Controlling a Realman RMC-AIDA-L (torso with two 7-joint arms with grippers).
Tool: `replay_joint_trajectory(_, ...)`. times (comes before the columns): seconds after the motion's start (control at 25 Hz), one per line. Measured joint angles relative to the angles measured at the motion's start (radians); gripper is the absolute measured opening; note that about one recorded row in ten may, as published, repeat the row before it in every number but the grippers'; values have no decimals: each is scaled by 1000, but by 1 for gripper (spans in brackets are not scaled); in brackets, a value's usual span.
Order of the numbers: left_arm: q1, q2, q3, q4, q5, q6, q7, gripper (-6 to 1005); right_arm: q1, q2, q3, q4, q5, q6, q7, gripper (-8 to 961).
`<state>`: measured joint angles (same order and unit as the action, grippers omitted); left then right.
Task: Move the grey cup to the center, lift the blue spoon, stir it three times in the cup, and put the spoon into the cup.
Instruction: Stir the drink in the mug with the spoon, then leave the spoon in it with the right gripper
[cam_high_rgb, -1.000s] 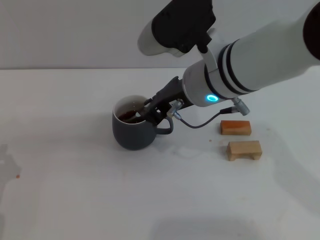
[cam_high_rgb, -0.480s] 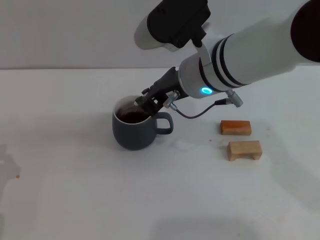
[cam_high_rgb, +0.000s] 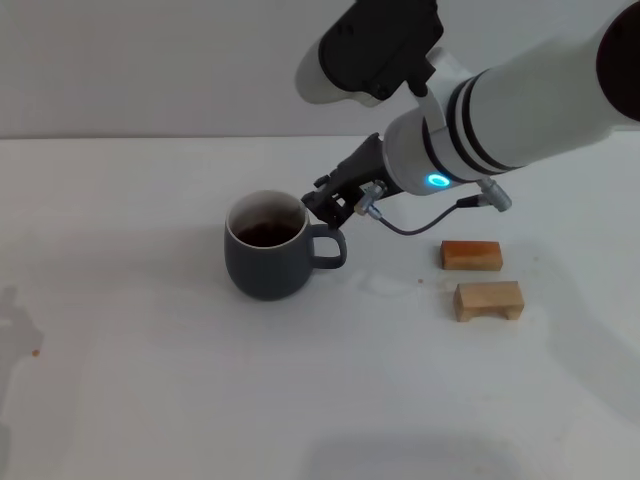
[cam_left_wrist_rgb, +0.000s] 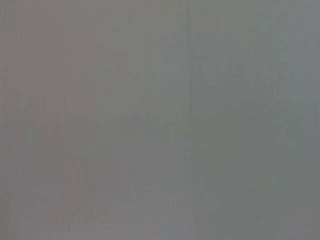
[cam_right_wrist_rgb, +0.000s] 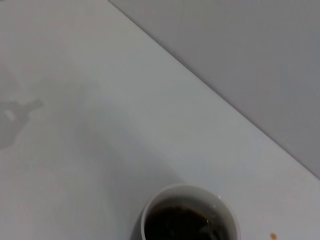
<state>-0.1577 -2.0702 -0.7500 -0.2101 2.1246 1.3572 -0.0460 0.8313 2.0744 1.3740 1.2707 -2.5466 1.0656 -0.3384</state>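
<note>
Right arm slants down from the table's right edge; right pincer (cam_high_rgb: 322, 207) hangs beside the dark blue-grey ceramic mug's (cam_high_rgb: 266, 262) rim, above its handle; finger state unreadable.

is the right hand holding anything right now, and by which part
Cannot be told, nor by which part: the right hand hovers by the grey cup's rim above its handle, and its fingers can't be read.
</note>
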Motion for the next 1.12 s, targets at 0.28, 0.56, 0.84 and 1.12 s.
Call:
replay_joint_trajectory(0.28,-2,-2,2,-4,0,-3,0,-2,-12,0,10,36,6,60,0,161)
replay_joint_trajectory(0.56,-1,-1,1,-8,0,-4,0,-2,-14,2,0,38,82,77,1,161)
replay_joint_trajectory(0.84,-2,1,1,-8,0,1,0,-2,3,3,-31,6,107,16,-1,160)
replay_joint_trajectory(1.12,1,2,-3,-8,0,3,0,-2,27,4,-60,-38,110,-105,-4,159)
